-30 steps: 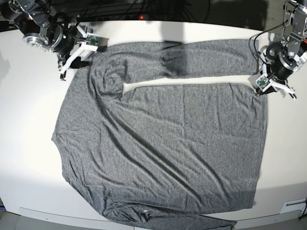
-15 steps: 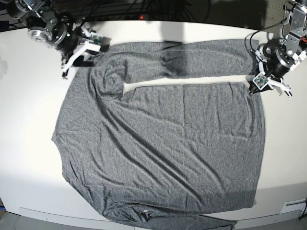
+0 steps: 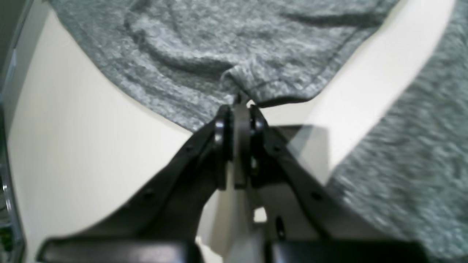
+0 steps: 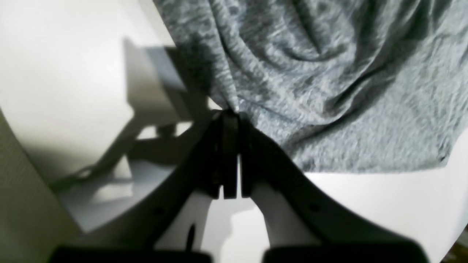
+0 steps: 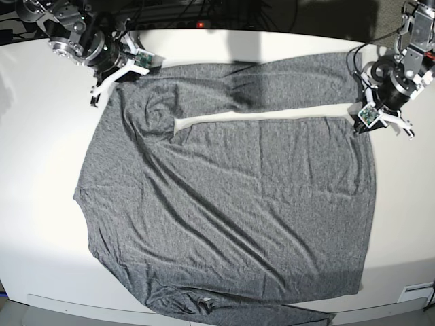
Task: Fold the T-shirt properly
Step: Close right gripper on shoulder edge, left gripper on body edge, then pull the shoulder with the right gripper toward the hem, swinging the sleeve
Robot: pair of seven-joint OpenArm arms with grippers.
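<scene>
Both hands are clenched on the T-shirt [image 5: 231, 197] along the desk's [image 5: 41, 170] far edge: right hand [image 5: 117, 71] apparently at the shoulder, left hand [image 5: 367, 115] at a corner of the body.

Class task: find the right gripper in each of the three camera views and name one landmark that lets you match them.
Base: right gripper upper left, shut on the T-shirt.
Right wrist: bottom centre, pinching the grey edge.
Left wrist: not in view.
Shared landmark: the T-shirt.

White table [image 5: 41, 176] (black cables [image 5: 204, 10] behind).
</scene>
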